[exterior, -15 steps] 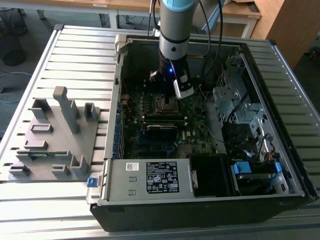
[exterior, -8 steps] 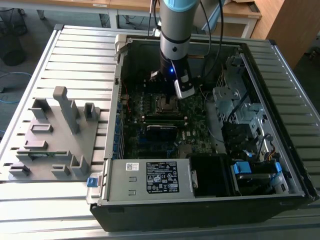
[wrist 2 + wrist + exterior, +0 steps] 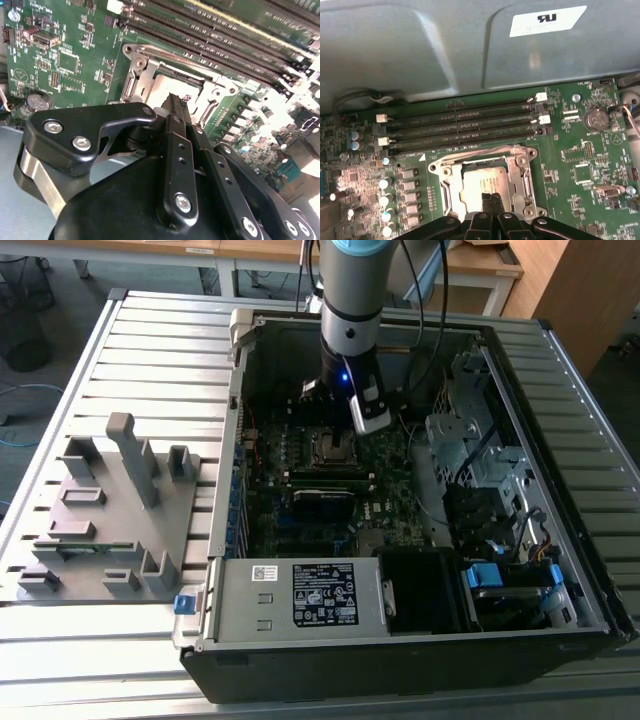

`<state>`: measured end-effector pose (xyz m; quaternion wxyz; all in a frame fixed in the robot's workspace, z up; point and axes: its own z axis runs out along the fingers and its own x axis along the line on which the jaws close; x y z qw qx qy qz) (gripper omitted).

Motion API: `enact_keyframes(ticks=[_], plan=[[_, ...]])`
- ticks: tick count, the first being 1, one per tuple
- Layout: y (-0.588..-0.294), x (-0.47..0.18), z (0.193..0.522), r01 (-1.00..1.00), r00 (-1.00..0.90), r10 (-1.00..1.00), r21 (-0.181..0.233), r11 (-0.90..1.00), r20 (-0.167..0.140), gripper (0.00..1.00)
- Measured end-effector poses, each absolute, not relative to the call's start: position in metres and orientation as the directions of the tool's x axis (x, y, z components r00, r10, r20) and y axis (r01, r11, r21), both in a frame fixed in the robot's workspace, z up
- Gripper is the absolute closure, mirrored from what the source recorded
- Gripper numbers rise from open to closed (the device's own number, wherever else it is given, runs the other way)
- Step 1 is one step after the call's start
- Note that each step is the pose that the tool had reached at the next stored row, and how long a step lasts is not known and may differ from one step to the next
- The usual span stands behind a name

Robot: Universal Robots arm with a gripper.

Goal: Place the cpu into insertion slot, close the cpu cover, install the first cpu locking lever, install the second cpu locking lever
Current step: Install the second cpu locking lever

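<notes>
**Chip seated and cover down; lever state unclear**

The arm reaches down into the open computer case [image 3: 420, 540], with the gripper [image 3: 491, 201] poised right over the socket on the green motherboard [image 3: 570, 150]. In both wrist views the two slim black fingers [image 3: 176, 107] are pressed together with no gap and nothing pinched between them, their tips over the near edge of the chip.

As far as the pictures show, the first step looks done: the cpu [image 3: 482, 186] lies flat inside the insertion slot [image 3: 150, 85] and is no longer carried. The cpu cover [image 3: 517, 162] appears to lie down over it, its silver frame bordering the chip on all visible sides, so the second step also seems complete. A thin wire-like lever [image 3: 470, 151] runs along the side of the frame nearest the memory slots [image 3: 465, 127]; whether it is hooked under its catch cannot be told. The lever on the opposite side is hidden behind the fingers, so both lever steps are best judged as not confirmed.

The chip itself is a small flat square with a dull, pale silver-grey top, sitting level and square to its frame. In the exterior view the socket [image 3: 336, 447] lies near the middle of the board, just under the gripper, with a grey fixture tray [image 3: 110, 510] well apart on the exterior view's left.
</notes>
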<state>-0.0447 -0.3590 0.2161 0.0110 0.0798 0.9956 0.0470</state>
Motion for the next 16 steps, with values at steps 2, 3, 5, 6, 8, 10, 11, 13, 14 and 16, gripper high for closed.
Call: enact_keyframes(ticks=[2,3,5,6,8,10,11,13,14,16], plan=[[-0.3581,-0.0447,0.2163,0.158,-0.987,0.16,0.083,0.984,-0.016,0.9],[-0.3577,-0.0447,0.2163,0.158,-0.987,0.16,0.082,0.984,-0.016,0.9],[-0.3577,-0.0447,0.2169,0.158,-0.987,0.159,0.081,0.984,-0.016,0.9],[-0.3576,-0.0447,0.2178,0.158,-0.987,0.159,0.081,0.984,-0.017,0.9],[-0.3575,-0.0447,0.2204,0.158,-0.987,0.16,0.081,0.984,-0.017,0.9],[-0.3574,-0.0447,0.2216,0.158,-0.987,0.16,0.082,0.984,-0.017,0.9],[-0.3574,-0.0447,0.2216,0.158,-0.987,0.16,0.082,0.984,-0.017,0.9],[-0.3574,-0.0447,0.2218,0.158,-0.987,0.16,0.082,0.984,-0.017,0.9],[-0.3574,-0.0447,0.2218,0.158,-0.987,0.16,0.082,0.984,-0.017,0.9],[-0.3574,-0.0447,0.2219,0.158,-0.987,0.16,0.082,0.984,-0.017,0.9]])
